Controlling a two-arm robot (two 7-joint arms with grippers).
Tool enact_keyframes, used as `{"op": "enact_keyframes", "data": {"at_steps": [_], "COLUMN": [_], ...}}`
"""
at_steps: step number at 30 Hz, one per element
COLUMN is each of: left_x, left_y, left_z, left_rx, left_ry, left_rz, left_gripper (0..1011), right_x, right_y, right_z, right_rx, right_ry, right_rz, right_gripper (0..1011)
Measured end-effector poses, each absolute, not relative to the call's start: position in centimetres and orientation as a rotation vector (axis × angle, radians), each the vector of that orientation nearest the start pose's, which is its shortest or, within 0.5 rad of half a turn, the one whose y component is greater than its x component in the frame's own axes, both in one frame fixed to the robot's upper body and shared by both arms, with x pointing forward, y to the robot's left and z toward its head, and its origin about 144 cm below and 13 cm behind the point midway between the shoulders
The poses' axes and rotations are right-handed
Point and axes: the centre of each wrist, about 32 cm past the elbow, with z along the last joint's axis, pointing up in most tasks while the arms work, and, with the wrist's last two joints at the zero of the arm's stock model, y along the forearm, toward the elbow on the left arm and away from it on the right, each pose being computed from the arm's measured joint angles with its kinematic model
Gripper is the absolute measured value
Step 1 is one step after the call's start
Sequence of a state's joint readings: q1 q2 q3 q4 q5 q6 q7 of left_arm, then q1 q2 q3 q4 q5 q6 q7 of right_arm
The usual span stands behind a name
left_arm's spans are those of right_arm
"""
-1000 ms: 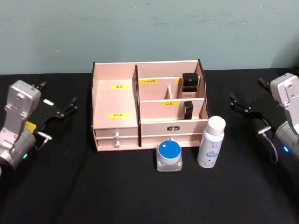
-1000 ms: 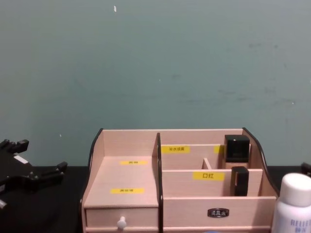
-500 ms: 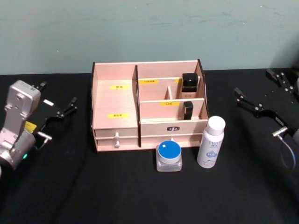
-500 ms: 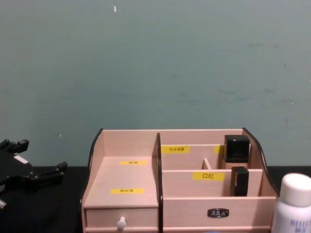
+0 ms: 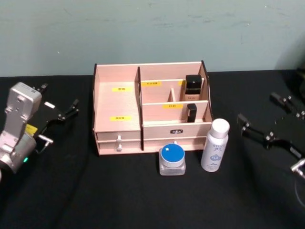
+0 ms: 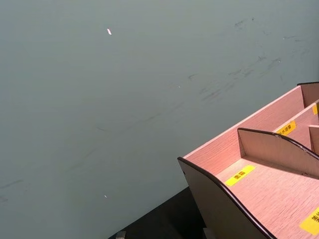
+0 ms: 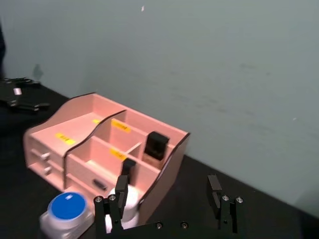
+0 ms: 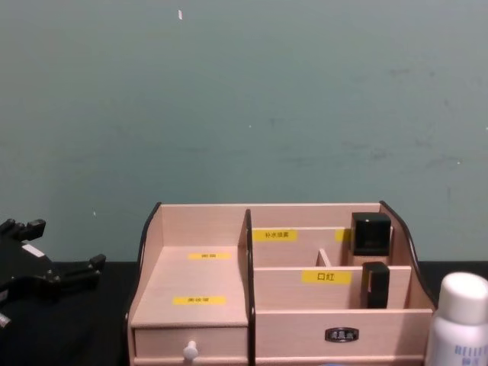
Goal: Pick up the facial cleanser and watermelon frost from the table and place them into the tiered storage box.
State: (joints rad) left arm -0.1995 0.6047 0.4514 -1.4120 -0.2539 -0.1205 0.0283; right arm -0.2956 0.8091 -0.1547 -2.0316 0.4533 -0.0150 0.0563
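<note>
Step in hand, by my reading: the reach of your right gripper (image 5: 257, 108) for the tall white cylindrical plastic bottle with a white cap and blue lettering (image 5: 214, 145), likely the facial cleanser. Its fingers (image 7: 121, 186) are spread wide with nothing between them. The bottle stands upright on the black worktop (image 5: 119, 195), just in front of the right end of the light wooden tiered storage box with yellow labels (image 5: 116, 74) and beside the low clear jar with a round blue lid (image 5: 172, 160). The gripper hangs well apart, to the bottle's right. In the right wrist view the bottle's cap sits behind one finger, not in the gap, so you should line up first. Come in level and take the body below the cap, one finger on each side. Tall and narrow, it will likely tip if nudged. Keep clear of the box's side wall. Left gripper (image 5: 59, 94) idle at far left, fingers released.
</note>
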Motion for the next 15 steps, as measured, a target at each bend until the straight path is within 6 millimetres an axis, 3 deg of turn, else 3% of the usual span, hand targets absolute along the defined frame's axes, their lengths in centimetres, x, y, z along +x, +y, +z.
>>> {"op": "enact_keyframes", "data": {"at_steps": [15], "left_x": [48.9], "left_y": [31.0], "left_z": [114.0], "left_rx": [0.305], "left_ry": [-0.285], "left_rz": [1.248], "left_gripper": [1001], "right_x": [34.7], "right_y": [-29.8], "right_z": [120.4], "right_rx": [-0.197], "right_ry": [-0.071], "right_rz": [-0.959], "right_gripper": [1000]}}
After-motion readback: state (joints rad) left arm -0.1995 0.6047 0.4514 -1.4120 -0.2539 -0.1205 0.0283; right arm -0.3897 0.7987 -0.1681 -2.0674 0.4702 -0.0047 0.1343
